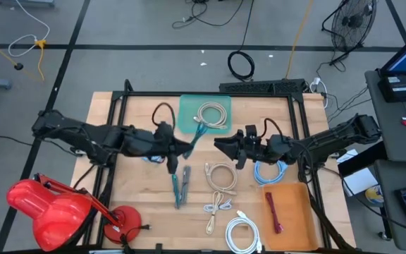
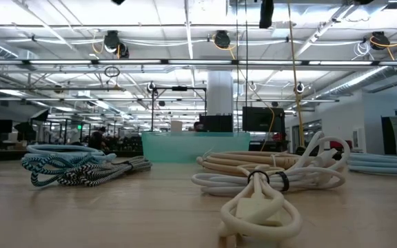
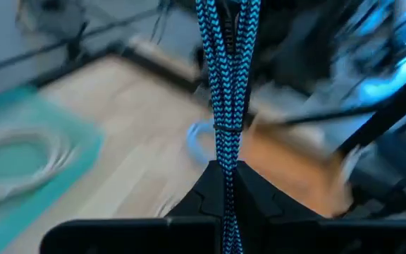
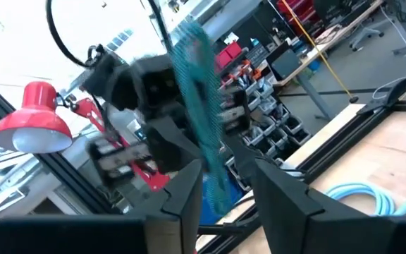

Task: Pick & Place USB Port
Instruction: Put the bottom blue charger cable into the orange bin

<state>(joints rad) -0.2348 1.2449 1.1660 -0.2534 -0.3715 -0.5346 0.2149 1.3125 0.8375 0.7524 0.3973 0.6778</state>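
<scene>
Two tools meet above mid-desk (image 1: 129,113): left tool (image 1: 187,146) pinches the teal cable (image 1: 198,134), right tool (image 1: 220,147) spread, so keep it taut and centred before the right closes.

Blue-and-black zigzag cable (image 3: 225,85), teal tray (image 1: 204,113), orange tray (image 1: 287,208), red lamp (image 1: 44,208), cream cables (image 1: 220,176).
</scene>
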